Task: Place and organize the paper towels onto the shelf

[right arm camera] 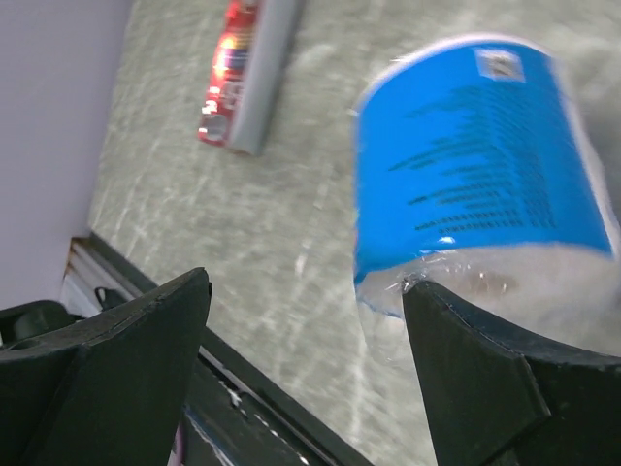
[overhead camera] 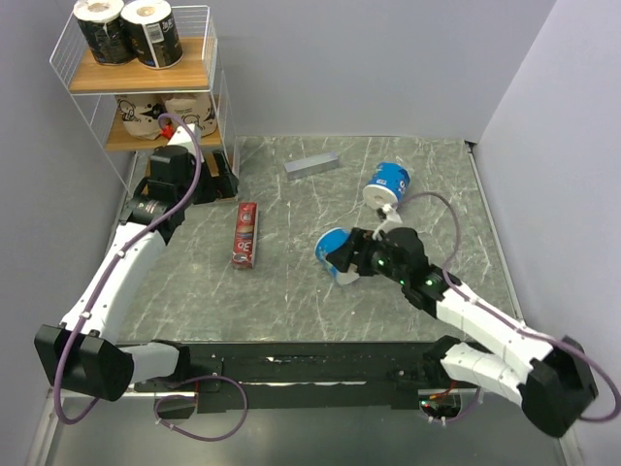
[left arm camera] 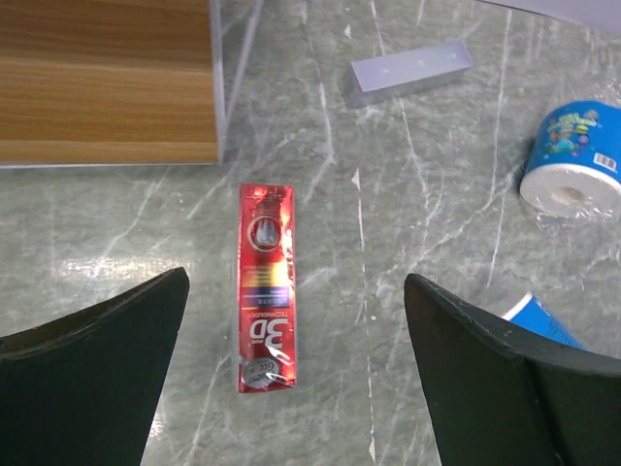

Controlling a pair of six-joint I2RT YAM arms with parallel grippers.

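The white wire shelf (overhead camera: 215, 73) stands at the far left. Two black rolls (overhead camera: 129, 31) sit on its top board and two tan printed rolls (overhead camera: 165, 114) on the middle board. One blue-and-white roll (overhead camera: 390, 182) lies on the table at the back right; it also shows in the left wrist view (left arm camera: 572, 165). The other blue roll (overhead camera: 333, 249) lies at my right gripper (overhead camera: 353, 260). In the right wrist view this roll (right arm camera: 480, 155) rests against the right fingertip (right arm camera: 485, 379), outside the open gap of the gripper (right arm camera: 306, 379). My left gripper (overhead camera: 224, 181) is open and empty by the shelf's foot, above the table (left arm camera: 296, 379).
A flat red box (overhead camera: 245, 235) lies left of centre, under my left gripper's view (left arm camera: 266, 286). A grey bar (overhead camera: 311, 164) lies at the back middle (left arm camera: 410, 73). The shelf's lowest wooden board (left arm camera: 107, 83) is close to the left gripper. The table's dark front rail (right arm camera: 262, 408) is near the right gripper.
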